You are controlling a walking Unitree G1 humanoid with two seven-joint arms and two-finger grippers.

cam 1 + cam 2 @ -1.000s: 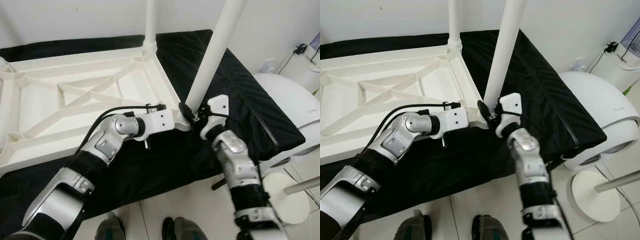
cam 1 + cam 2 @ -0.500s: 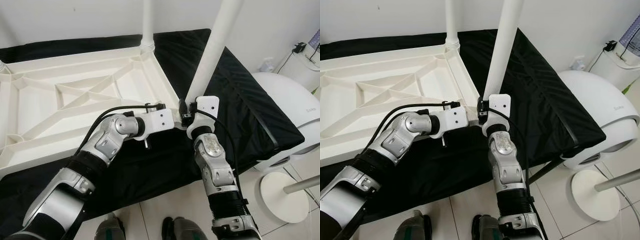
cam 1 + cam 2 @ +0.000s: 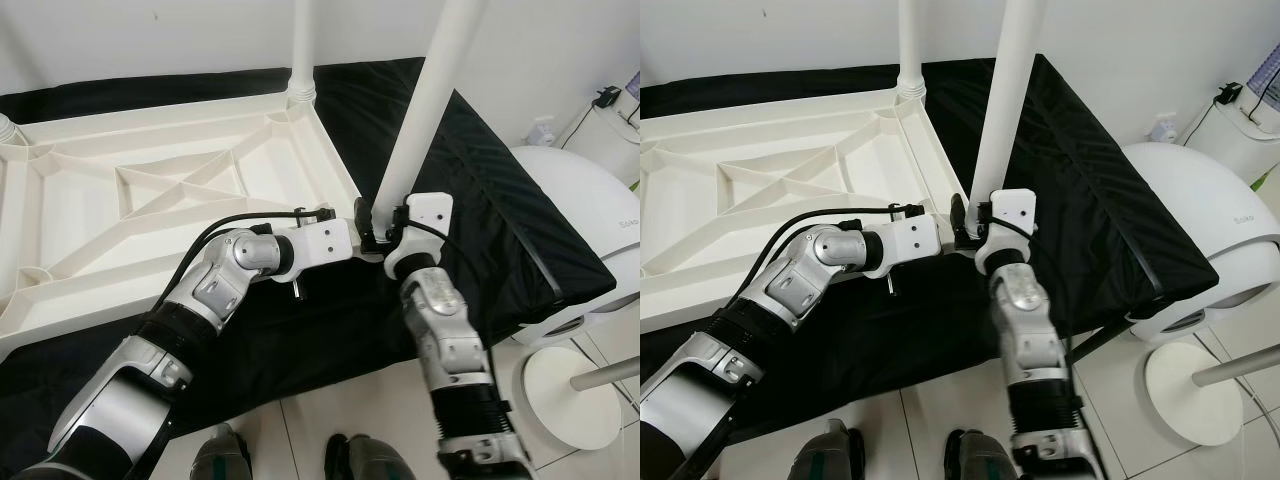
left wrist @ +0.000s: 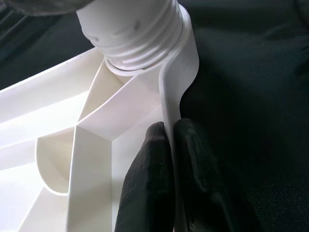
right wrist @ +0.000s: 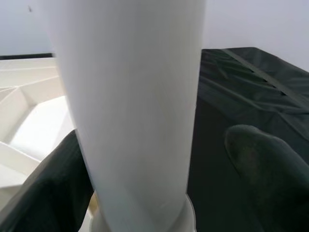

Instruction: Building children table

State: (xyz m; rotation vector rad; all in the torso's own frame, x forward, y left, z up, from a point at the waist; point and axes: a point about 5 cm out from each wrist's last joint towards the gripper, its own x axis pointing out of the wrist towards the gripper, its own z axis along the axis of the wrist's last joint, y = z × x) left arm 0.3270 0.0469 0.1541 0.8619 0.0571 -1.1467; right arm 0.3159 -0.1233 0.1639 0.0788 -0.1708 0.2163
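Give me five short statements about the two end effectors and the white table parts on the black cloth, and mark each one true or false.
1. The left end effector pinches the rim of the white tabletop. True.
2. The tabletop lies right side up, its smooth face showing. False: its ribbed underside faces up.
3. The right end effector is at the base of the near leg, a finger on each side of it. True.
4. The near leg lies flat on the black cloth. False: it stands up from the tabletop's near corner.
5. The far leg stands in the tabletop's far corner. True.
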